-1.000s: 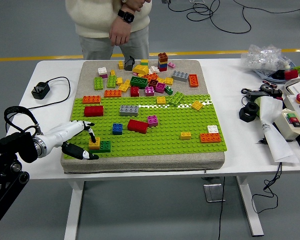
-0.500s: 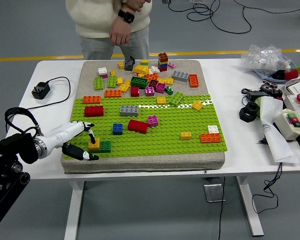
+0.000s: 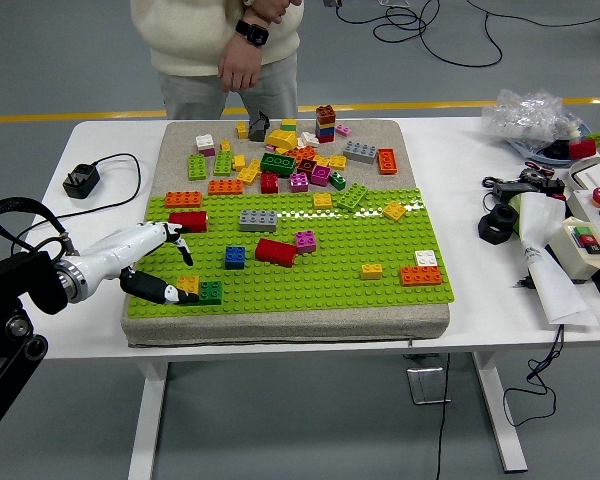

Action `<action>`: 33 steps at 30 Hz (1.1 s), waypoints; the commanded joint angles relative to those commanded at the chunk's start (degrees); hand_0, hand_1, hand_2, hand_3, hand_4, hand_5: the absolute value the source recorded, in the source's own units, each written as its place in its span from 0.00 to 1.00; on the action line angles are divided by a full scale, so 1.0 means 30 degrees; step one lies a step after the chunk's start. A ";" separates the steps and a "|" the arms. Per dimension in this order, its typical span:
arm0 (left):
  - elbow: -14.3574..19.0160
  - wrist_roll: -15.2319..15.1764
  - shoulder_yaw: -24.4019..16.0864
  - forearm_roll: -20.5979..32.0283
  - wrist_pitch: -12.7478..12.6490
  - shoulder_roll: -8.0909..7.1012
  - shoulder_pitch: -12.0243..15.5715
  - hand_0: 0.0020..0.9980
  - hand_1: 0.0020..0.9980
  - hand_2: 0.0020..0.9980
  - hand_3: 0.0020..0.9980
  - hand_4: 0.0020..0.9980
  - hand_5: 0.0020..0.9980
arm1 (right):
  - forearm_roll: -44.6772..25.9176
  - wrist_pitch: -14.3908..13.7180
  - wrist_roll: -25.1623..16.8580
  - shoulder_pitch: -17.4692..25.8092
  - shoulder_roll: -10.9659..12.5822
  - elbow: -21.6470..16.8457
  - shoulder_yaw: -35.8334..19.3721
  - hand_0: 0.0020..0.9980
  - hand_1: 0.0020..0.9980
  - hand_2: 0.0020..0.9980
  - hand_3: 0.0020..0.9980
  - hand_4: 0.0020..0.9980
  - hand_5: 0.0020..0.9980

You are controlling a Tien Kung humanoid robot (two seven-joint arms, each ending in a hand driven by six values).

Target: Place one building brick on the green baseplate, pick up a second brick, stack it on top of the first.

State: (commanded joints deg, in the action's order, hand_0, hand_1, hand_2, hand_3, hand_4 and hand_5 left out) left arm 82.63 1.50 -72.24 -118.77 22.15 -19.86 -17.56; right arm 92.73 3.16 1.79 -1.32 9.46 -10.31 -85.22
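Yellow brick (image 3: pixel 189 285) sits on the dark green brick (image 3: pixel 210 292) on the green baseplate (image 3: pixel 310 270), just under the left hand (image 3: pixel 155 262). Fingers (image 3: pixel 178 243) look spread and empty, so I'd say the stack's basically done. Thumb (image 3: pixel 152 291) hides the yellow brick's left edge; can't tell if it's pressed down fully.

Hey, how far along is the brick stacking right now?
Stacking looks done: a small yellow brick sits on the dark green brick at the green baseplate's near left corner. The left hand is open beside them, holding nothing. Whether the brick is fully pressed down can't be told.
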 joint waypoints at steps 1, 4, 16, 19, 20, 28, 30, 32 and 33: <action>0.0018 -0.0001 -0.0003 0.0007 -0.0018 0.0002 -0.0023 1.00 0.96 0.91 0.57 1.00 0.42 | 0.0000 0.0000 0.0000 -0.0001 0.0000 0.0000 0.0001 0.77 0.70 0.74 0.75 1.00 0.63; -0.0189 -0.0013 0.0207 -0.0019 -0.0675 0.0177 -0.0602 1.00 0.90 0.84 0.61 1.00 0.42 | -0.0026 -0.0002 -0.0001 -0.0024 -0.0002 0.0000 0.0035 0.77 0.70 0.74 0.75 1.00 0.63; -0.2526 -0.0198 0.1674 -0.2639 -0.1871 0.1404 -0.3792 0.97 0.80 0.77 0.85 1.00 0.25 | 0.0013 0.0022 0.0007 -0.0162 0.0067 0.0000 0.0105 0.77 0.70 0.74 0.75 1.00 0.63; -0.3257 -0.0347 0.2109 -0.3399 -0.1485 0.1696 -0.4544 0.97 0.80 0.77 0.85 1.00 0.25 | 0.0035 0.0030 0.0009 -0.0205 0.0085 0.0000 0.0117 0.77 0.70 0.74 0.75 1.00 0.63; -0.3462 -0.0400 0.2237 -0.3612 -0.1350 0.1776 -0.4753 0.98 0.82 0.81 0.92 1.00 0.24 | 0.0035 0.0032 0.0009 -0.0217 0.0090 0.0000 0.0122 0.77 0.70 0.74 0.75 1.00 0.62; -0.5256 -0.0555 0.3151 -0.3743 -0.2293 0.2484 -0.5911 0.97 0.81 0.76 0.85 1.00 0.09 | 0.0032 0.0040 0.0015 -0.0315 0.0137 0.0000 0.0167 0.77 0.70 0.74 0.75 1.00 0.63; -0.5601 -0.0555 0.3222 -0.3743 -0.2659 0.2592 -0.6024 0.97 0.81 0.76 0.85 1.00 0.09 | 0.0042 0.0040 0.0015 -0.0328 0.0146 0.0000 0.0164 0.77 0.70 0.74 0.75 1.00 0.63; -0.5860 -0.0557 0.3272 -0.3743 -0.2935 0.2666 -0.6092 0.90 0.76 0.68 0.80 0.95 0.05 | 0.0042 0.0042 0.0015 -0.0342 0.0156 0.0000 0.0171 0.77 0.70 0.74 0.75 1.00 0.63; -0.6092 -0.0562 0.3295 -0.3743 -0.3152 0.2731 -0.6136 0.90 0.76 0.68 0.80 0.95 0.05 | 0.0046 0.0042 0.0014 -0.0356 0.0165 0.0000 0.0171 0.77 0.70 0.74 0.75 1.00 0.63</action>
State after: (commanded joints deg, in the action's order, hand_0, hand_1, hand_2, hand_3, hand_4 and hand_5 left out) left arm 64.36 -0.19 -62.35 -130.00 12.69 -11.66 -35.97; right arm 92.86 3.28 1.83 -2.38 9.96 -10.31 -84.71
